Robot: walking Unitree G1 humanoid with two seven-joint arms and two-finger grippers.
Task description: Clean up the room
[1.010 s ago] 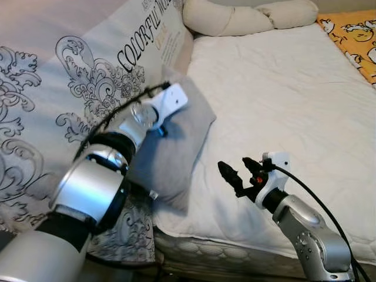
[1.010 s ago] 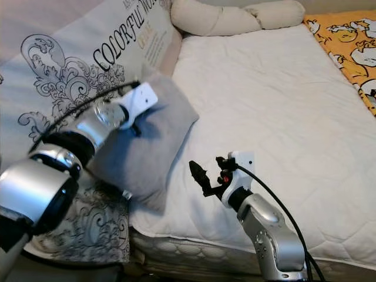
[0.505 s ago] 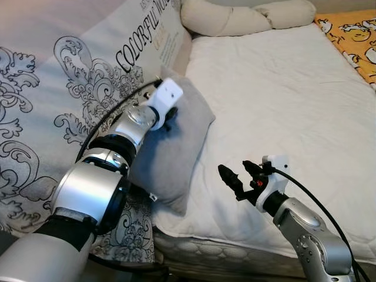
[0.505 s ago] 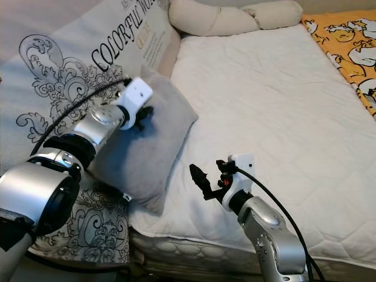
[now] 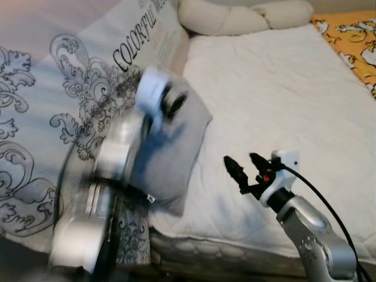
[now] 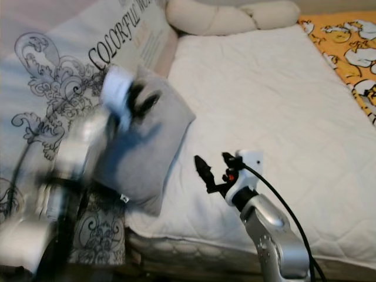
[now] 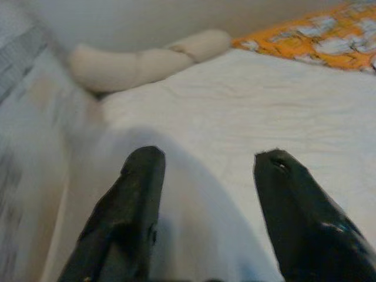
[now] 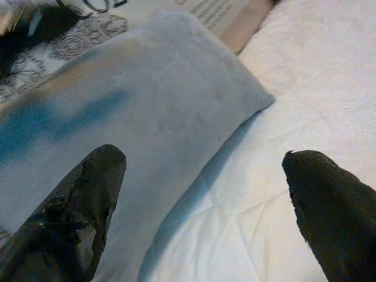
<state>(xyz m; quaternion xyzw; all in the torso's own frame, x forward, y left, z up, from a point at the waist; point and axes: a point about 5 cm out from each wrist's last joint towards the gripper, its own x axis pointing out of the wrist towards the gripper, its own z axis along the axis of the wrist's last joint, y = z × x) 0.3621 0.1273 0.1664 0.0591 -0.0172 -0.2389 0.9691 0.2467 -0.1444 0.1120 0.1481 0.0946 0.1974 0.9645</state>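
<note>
Fingers of left gripper (image 7: pixel 205 217) spread, lifted off grey pillow (image 8: pixel 147 135) it pressed earlier | right gripper (image 5: pixel 245 170) spread, pillow just ahead | pillow likely released, already placed.

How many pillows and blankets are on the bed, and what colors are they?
Grey pillow: 1
Cream long pillow: 1
Orange blanket: 1
Patterned quilt with writing: 1
Total: 4
</note>
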